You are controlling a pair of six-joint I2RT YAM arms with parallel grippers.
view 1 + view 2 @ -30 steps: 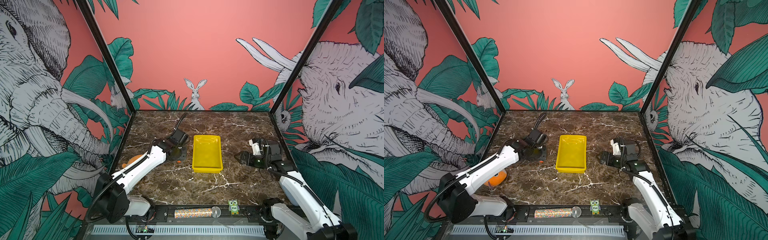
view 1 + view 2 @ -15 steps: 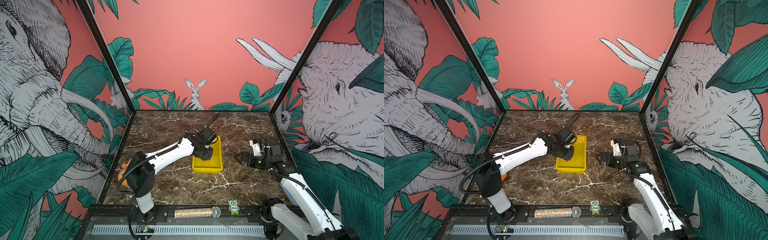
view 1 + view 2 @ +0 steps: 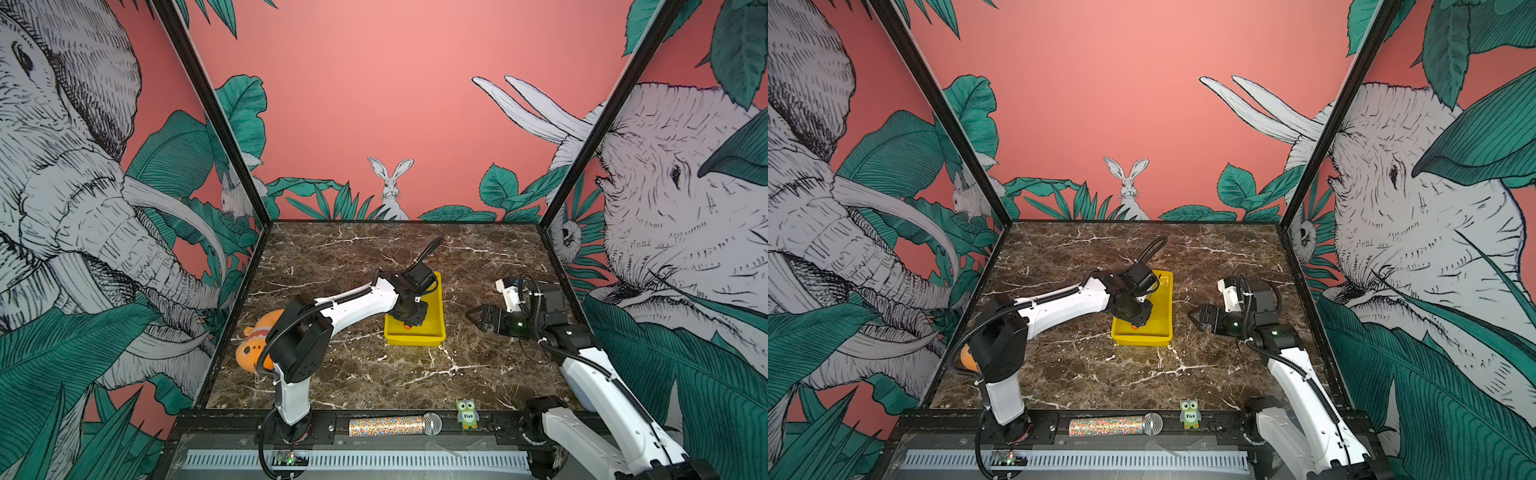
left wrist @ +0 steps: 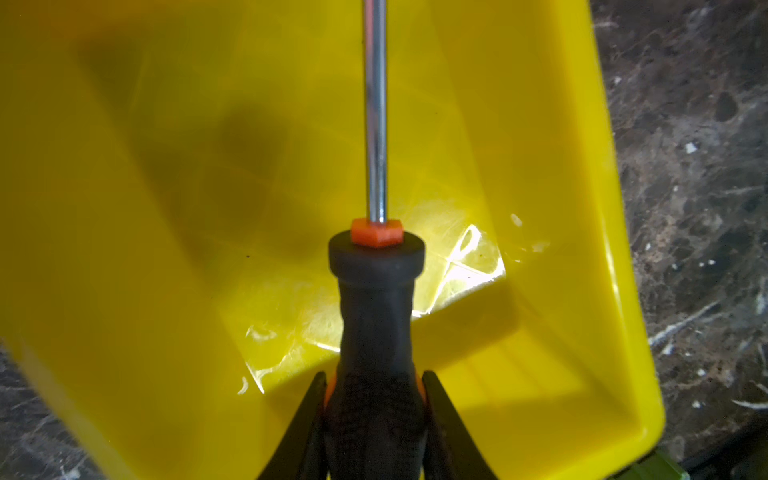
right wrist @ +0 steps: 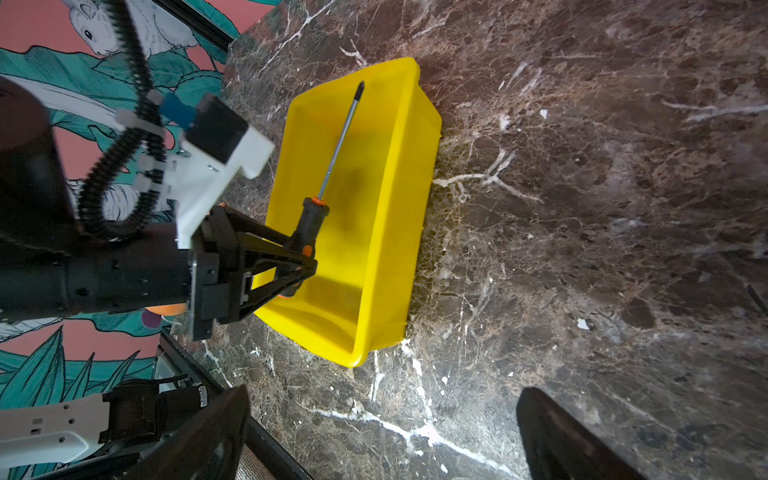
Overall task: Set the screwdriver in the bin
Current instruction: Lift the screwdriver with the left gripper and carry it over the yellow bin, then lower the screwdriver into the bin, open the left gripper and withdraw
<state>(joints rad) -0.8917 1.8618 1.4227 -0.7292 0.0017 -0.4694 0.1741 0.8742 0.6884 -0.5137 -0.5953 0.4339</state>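
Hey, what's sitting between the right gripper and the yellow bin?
Nothing: only bare marble tabletop separates the open right gripper from the bin. The right wrist view shows it, and both top views agree.

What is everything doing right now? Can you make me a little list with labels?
Left pincer: shut on the screwdriver, by its black handle
Screwdriver: held over the yellow bin, not let go yet
Bin: on the marble table
Right pincer: open, empty, beside the bin
Front rail: glittery microphone and a little owl
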